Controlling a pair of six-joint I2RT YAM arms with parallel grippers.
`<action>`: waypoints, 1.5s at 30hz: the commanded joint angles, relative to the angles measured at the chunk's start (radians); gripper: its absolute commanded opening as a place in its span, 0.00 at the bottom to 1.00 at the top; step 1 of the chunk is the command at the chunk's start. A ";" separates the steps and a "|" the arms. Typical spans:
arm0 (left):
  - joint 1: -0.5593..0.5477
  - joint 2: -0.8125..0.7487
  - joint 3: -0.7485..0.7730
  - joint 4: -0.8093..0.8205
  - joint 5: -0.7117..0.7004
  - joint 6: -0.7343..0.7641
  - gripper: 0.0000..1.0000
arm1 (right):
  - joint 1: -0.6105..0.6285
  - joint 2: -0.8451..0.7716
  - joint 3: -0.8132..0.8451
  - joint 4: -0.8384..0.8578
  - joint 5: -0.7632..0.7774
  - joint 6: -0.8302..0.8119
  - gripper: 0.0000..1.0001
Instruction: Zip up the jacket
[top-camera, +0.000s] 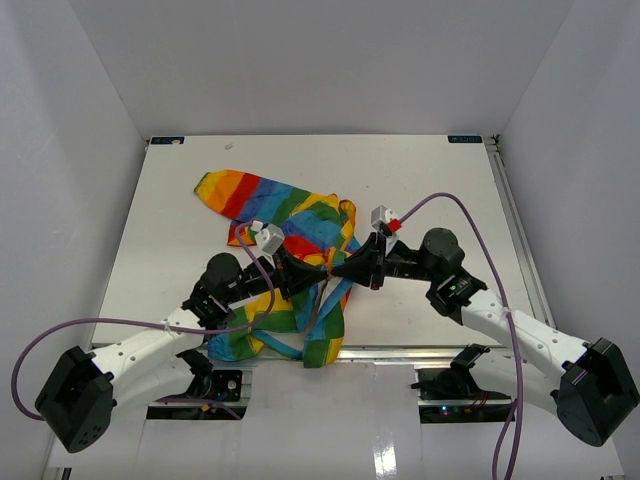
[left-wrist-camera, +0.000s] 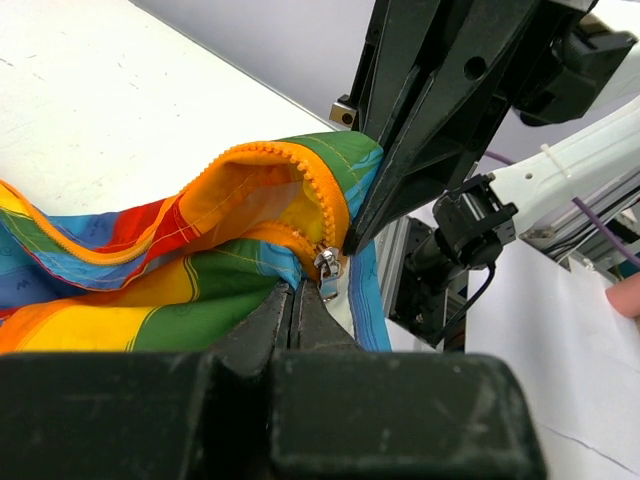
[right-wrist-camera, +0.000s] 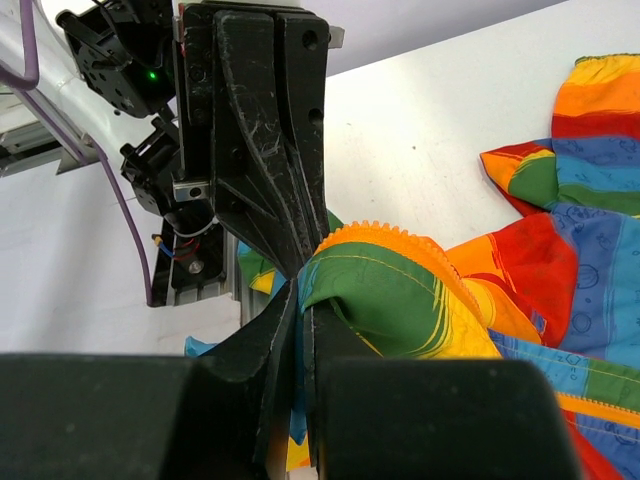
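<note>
The rainbow-striped jacket (top-camera: 290, 225) lies on the white table, reaching from near the back to the near edge. My left gripper (top-camera: 318, 272) and right gripper (top-camera: 338, 270) meet tip to tip over it. In the left wrist view the left gripper (left-wrist-camera: 296, 292) is shut on the jacket's fabric just below the silver zipper slider (left-wrist-camera: 328, 264), beside the orange zipper teeth (left-wrist-camera: 300, 165). In the right wrist view the right gripper (right-wrist-camera: 301, 290) is shut on the jacket's edge with orange zipper teeth, green fabric bulging to the right.
The table's aluminium front rail (top-camera: 400, 352) runs beneath the jacket's overhanging lower hem. Purple cables (top-camera: 470, 215) loop above both arms. White walls enclose the table on three sides.
</note>
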 joint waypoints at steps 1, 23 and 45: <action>-0.011 0.010 0.013 -0.069 0.112 0.054 0.00 | 0.007 0.019 0.085 0.057 0.029 -0.008 0.08; 0.014 0.003 0.033 -0.123 0.000 -0.003 0.00 | 0.000 0.078 0.083 -0.147 0.191 -0.024 0.36; 0.040 0.057 0.052 -0.117 0.050 -0.034 0.00 | 0.008 -0.121 0.220 -0.597 0.628 0.059 0.62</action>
